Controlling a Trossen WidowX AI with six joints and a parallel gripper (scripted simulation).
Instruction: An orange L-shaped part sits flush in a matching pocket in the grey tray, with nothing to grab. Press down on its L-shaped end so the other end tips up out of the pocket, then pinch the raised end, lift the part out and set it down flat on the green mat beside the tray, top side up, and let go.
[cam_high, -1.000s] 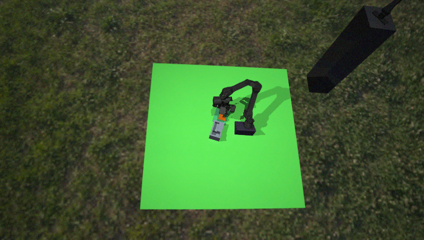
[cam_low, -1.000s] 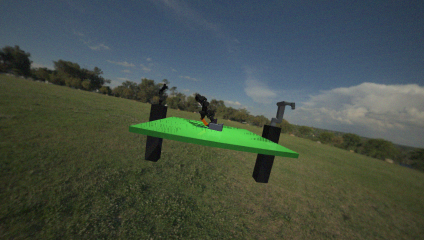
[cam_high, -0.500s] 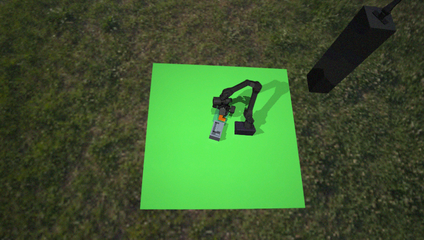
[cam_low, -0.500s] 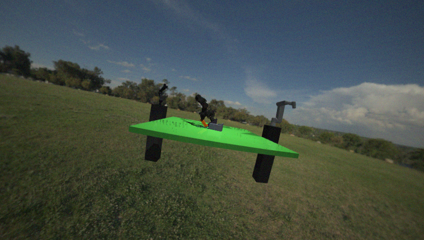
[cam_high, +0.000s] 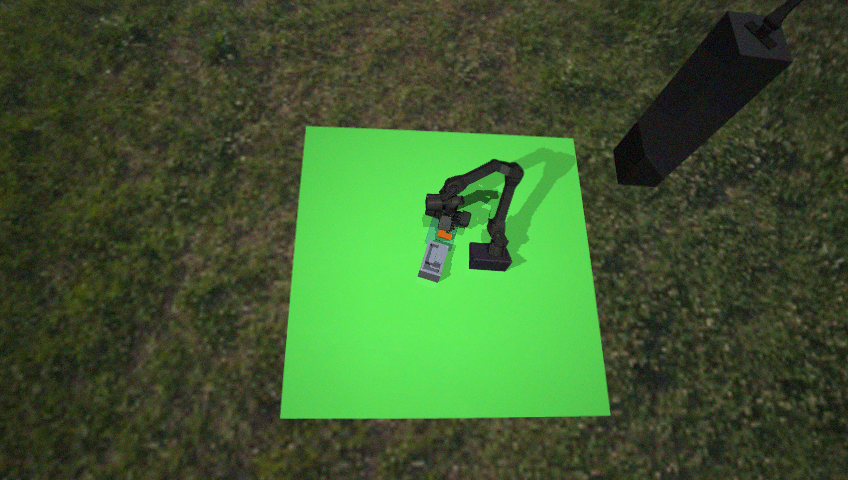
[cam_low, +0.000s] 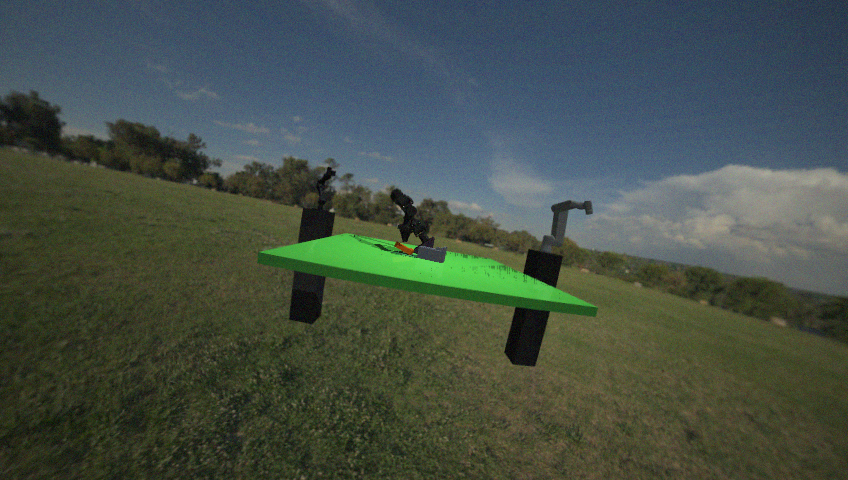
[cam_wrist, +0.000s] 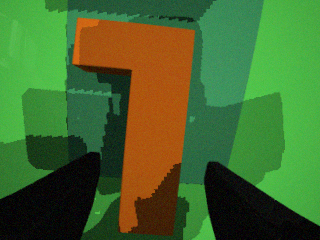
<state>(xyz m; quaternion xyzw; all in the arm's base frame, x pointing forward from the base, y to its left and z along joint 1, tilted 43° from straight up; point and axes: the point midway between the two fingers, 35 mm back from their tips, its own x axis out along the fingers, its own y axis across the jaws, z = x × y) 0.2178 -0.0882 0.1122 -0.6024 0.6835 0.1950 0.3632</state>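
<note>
Pincer (cam_wrist: 154, 167) in wrist view: fingers apart, one either side of the orange part (cam_wrist: 155, 100) (cam_high: 444, 234) (cam_low: 404, 248), touching neither flank; spacing presumably lets the part go without dragging it. Top view: part beside the grey tray (cam_high: 428, 268) (cam_low: 432, 254), over the mat (cam_high: 431, 236) (cam_wrist: 225, 75) (arm hides one end). Exterior view: part outside the tray, apparently tilted; whether it rests fully flat, cannot tell.

The orange part (cam_high: 445, 234) (cam_low: 404, 248) (cam_wrist: 156, 110) looks like smooth, matt plastic.
</note>
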